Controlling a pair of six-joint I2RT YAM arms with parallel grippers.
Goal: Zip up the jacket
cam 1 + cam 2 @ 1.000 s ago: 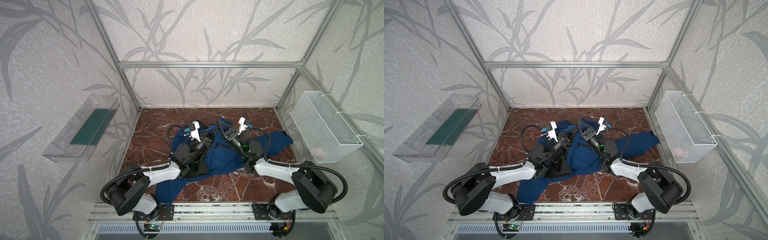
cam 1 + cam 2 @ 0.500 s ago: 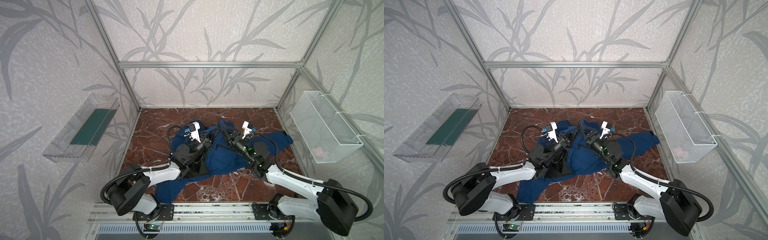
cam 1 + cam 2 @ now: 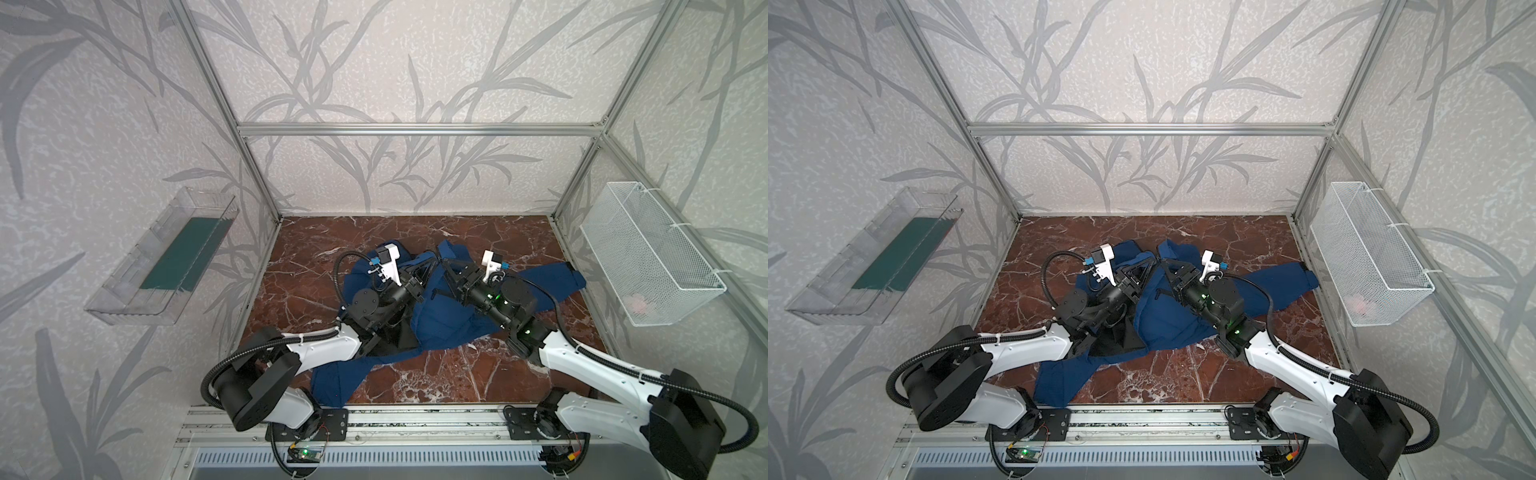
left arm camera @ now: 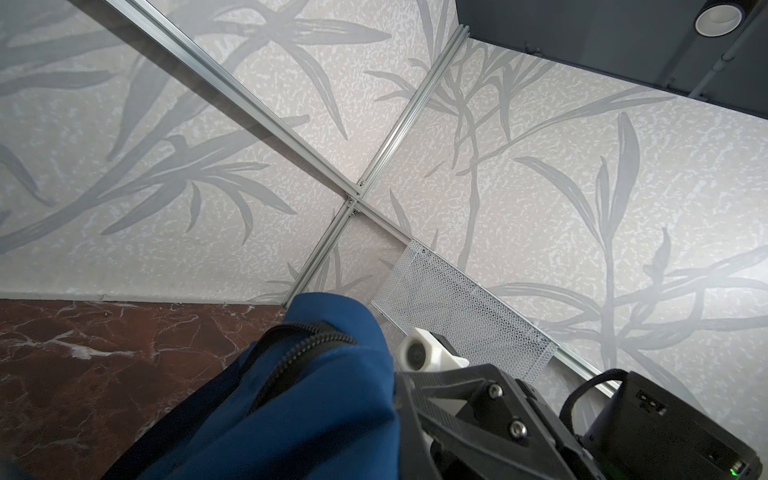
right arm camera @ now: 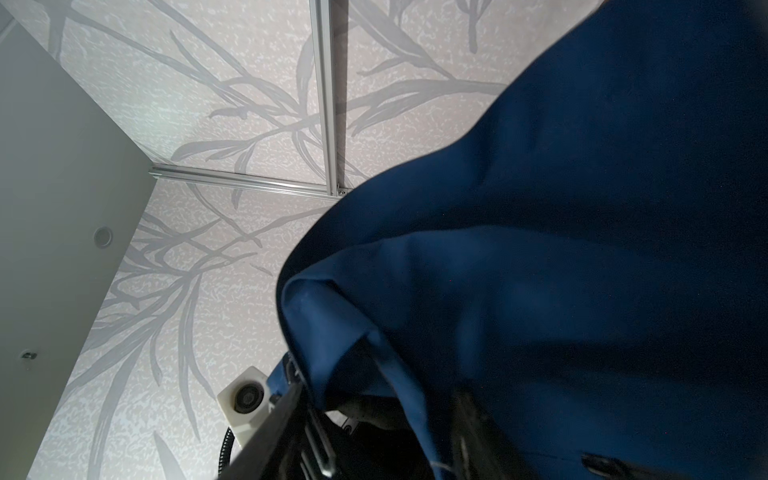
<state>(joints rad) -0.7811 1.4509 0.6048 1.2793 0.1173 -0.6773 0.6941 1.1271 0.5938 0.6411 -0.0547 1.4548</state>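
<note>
— Grippers first: where do we stand?
— Our left gripper [image 3: 426, 266] is closed tight against the raised front edge of the jacket [image 3: 440, 320]; whether it pinches cloth we cannot tell.
— And our right gripper [image 3: 448, 265]?
— It meets the same raised fold from the right. Blue cloth shows between its fingers in the right wrist view, so we can tell they stand apart.
— The jacket itself?
— It lies on the middle of the marble table [image 3: 478, 232], one sleeve far right, the other near left.

A robot lab cell — aluminium frame [image 3: 415, 129], leaf-print panels [image 3: 415, 62].
</note>
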